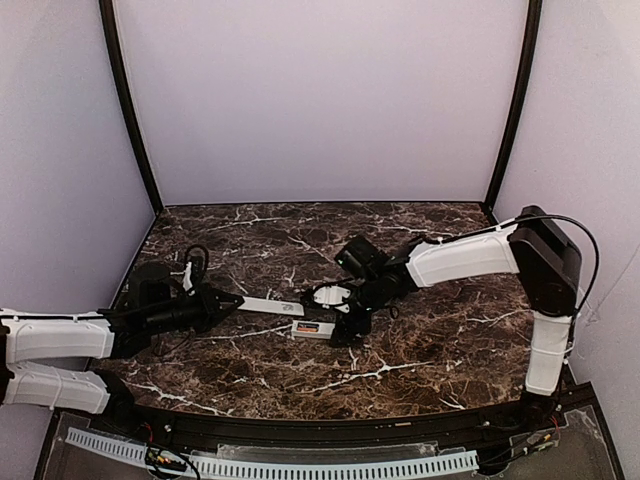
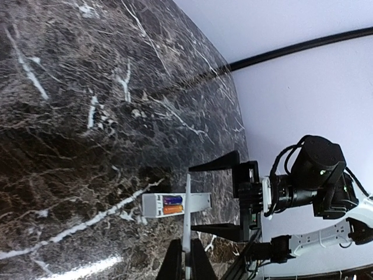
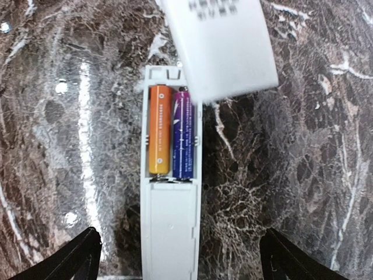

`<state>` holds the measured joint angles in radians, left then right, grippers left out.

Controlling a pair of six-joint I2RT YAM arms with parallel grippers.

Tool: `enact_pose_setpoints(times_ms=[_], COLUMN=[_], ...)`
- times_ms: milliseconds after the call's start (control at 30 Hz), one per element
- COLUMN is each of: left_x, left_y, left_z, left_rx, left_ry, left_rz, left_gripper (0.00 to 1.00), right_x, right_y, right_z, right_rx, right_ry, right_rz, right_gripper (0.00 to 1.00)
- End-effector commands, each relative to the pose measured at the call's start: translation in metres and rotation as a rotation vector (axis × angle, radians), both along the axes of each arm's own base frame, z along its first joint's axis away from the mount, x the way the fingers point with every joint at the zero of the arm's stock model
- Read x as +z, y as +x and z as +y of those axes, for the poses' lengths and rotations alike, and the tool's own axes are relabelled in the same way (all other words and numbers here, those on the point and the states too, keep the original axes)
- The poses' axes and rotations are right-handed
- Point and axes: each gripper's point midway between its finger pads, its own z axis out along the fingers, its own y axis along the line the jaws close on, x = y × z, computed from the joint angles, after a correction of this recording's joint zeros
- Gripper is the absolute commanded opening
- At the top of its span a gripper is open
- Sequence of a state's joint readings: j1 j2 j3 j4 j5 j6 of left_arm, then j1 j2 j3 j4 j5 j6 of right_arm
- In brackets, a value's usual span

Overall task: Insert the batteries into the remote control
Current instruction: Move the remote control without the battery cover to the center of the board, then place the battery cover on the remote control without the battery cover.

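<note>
Remote control (image 3: 171,221) lies flat on the table (image 3: 303,146) with its back open. There's the orange battery (image 3: 159,131) snug beside the purple battery (image 3: 182,134), both seated in the bay. Right jaws are spread wide, straddling the remote's closed end, well apart from its sides. Left jaws are pinching the white cover strip (image 3: 218,46), which overlaps the bay's far corner.
</note>
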<state>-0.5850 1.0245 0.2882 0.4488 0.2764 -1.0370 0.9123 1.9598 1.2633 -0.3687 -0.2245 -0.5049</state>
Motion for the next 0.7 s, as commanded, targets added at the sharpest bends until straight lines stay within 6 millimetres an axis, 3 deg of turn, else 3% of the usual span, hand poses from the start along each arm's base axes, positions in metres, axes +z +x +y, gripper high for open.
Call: enact_pose_setpoints(times_ms=[0,100,233,667], left_x=[0.036,0.045,0.039,0.013], left_y=[-0.003,-0.002,-0.001,0.010], left_z=[-0.034,-0.045,-0.057,-0.080], left_rx=[-0.191,-0.244,-0.295,-0.338], left_ry=[-0.106,-0.152,-0.172,-0.244], left_rz=[-0.093,-0.111,-0.084,-0.007], left_gripper=[0.00,0.00,0.00,0.00], right_x=[0.047,0.064,0.077,0.064], right_y=[0.005,0.004,0.002,0.004], right_z=[-0.005,-0.007,-0.005,0.004], right_rx=[-0.014,-0.002,0.017,0.027], right_ry=[0.078,0.101,0.127,0.094], right_rz=[-0.068,-0.096,-0.104,-0.052], right_gripper=[0.95,0.93,0.92,0.85])
